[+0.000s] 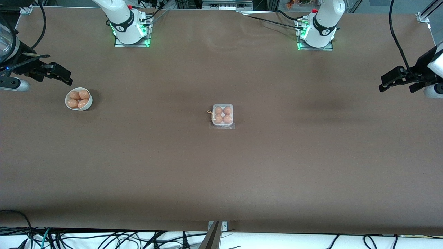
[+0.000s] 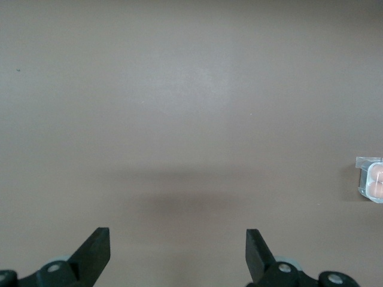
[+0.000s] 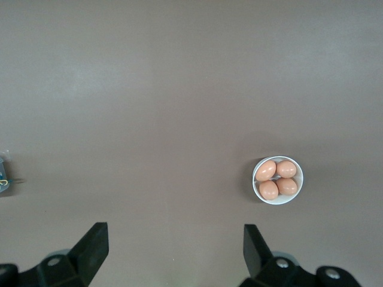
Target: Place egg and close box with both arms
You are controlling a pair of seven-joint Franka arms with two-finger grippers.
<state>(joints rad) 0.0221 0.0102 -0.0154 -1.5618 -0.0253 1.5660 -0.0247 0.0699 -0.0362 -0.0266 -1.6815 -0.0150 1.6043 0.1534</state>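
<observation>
Square clear-lidded box (image 1: 222,116) mid-table, four smooth eggs inside; round bowl (image 1: 79,99) near right gripper (image 1: 62,76); left gripper (image 1: 389,83) also spread, over bare brown table (image 1: 311,166) edge

- My front camera sits high, looking down across the table (image 1: 221,180) at both bases along the top.
- My left wrist camera hangs well above bare tabletop, facing down, catching the box (image 2: 372,178) at its edge.
- My right wrist camera looks down likewise on the bowl (image 3: 277,180); the front view shares both.
</observation>
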